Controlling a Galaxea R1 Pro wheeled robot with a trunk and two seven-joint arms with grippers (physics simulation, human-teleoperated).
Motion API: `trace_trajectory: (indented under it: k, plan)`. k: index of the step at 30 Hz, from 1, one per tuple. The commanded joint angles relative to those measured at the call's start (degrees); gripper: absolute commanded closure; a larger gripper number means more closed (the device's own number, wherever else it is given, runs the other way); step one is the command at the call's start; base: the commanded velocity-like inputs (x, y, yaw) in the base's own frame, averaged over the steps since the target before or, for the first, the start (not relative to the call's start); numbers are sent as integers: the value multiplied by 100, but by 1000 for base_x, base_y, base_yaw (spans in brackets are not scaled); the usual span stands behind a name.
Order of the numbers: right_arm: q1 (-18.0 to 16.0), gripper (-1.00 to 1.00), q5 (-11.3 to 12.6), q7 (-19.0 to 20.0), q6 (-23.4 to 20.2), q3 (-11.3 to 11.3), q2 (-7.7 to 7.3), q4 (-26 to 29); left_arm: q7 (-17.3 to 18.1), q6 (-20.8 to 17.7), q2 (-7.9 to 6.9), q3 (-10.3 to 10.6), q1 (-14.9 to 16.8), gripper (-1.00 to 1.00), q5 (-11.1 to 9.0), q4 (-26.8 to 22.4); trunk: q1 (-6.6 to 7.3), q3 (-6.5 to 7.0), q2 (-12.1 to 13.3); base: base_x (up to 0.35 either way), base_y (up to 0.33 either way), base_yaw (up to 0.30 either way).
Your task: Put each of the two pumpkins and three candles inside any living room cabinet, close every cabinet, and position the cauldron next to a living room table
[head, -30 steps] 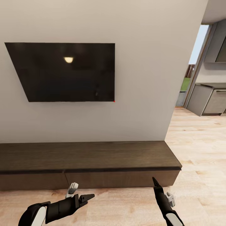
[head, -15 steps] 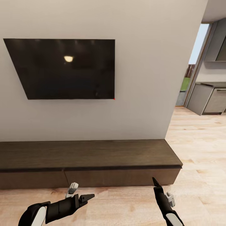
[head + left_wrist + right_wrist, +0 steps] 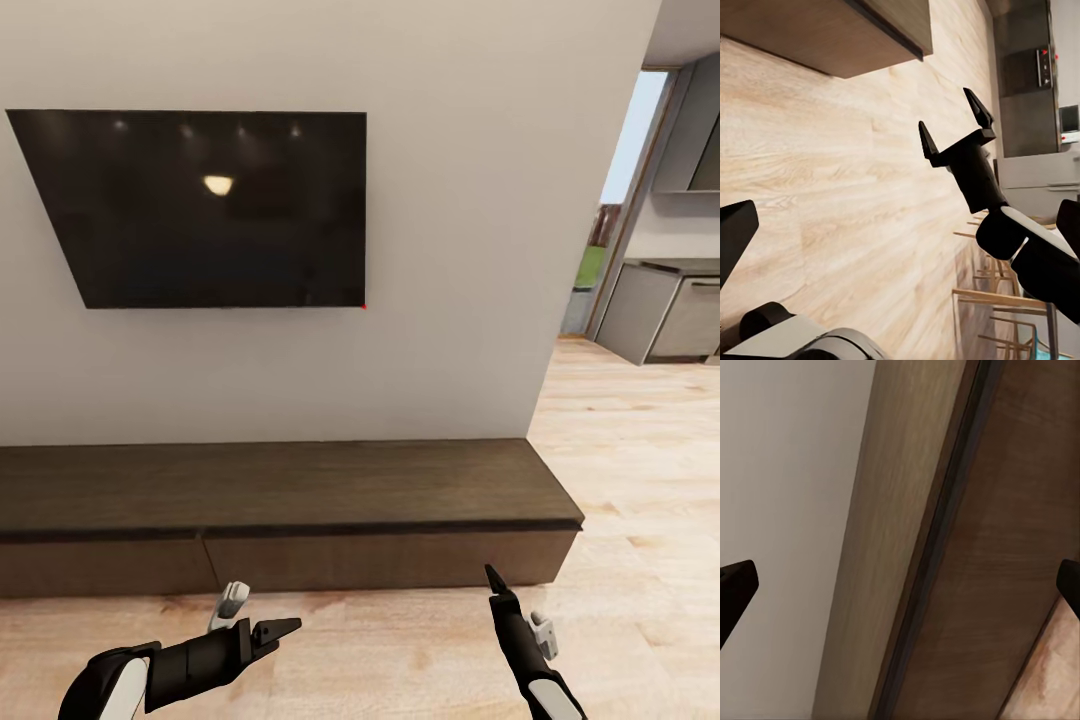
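Observation:
The long, low dark-brown cabinet [image 3: 300, 485] runs along the wall in front of me, its flat drawer fronts [image 3: 380, 560] all flush and shut. My left gripper [image 3: 280, 630] hovers low over the floor before the cabinet's middle, open and empty. My right gripper [image 3: 491, 578] points at the cabinet's right end, also open and empty. In the left wrist view the right gripper [image 3: 952, 124] shows with its fingers spread, below the cabinet's edge [image 3: 832, 37]. The right wrist view looks at the cabinet's top and front [image 3: 1005, 547]. The pumpkins, candles, cauldron and table are out of view.
A large black TV [image 3: 210, 210] hangs on the pale wall above the cabinet. Light wood floor [image 3: 620, 480] stretches to the right, past the wall's end, towards grey kitchen cabinets [image 3: 665, 320] and a doorway. Chair frames [image 3: 997, 300] appear in the left wrist view.
The whole head view has shifted: the TV and cabinet sit slightly higher and look a bit larger, so the camera has moved. Both arms hold the same pose, grippers still open.

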State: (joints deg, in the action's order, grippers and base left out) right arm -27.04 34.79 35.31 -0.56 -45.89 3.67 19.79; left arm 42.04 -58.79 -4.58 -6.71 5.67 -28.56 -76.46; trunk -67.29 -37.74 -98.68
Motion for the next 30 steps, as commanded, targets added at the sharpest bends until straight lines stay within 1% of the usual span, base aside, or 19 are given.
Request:
trace_trajectory:
  k: [1, 6, 10, 13, 30]
  plan:
    - [-3, -100, 37, 23, -6, -8, 2, -1, 33, -24, 1, -6, 4, -100, 18, 0, -22, -24, -44, 0, 0, 0]
    - [-3, -100, 37, 53, -6, -1, 2, -1, 33, -22, 1, -6, 4, -100, 18, 0, -132, -114, -245, 0, 0, 0]
    - [-3, -100, 37, 264, -5, 1, 2, -11, 33, -19, 2, -6, 4, -100, 18, 0, -220, -185, -405, 0, 0, 0]
    - [-3, -100, 33, 343, -4, 1, 2, -17, 33, -19, 3, -6, 4, -100, 18, 0, -286, -239, -525, 0, 0, 0]
    - [-3, -100, 28, 379, 0, 1, 2, -19, 33, -10, 9, -6, 4, -100, 18, 0, -659, -545, -1207, 0, 0, 0]
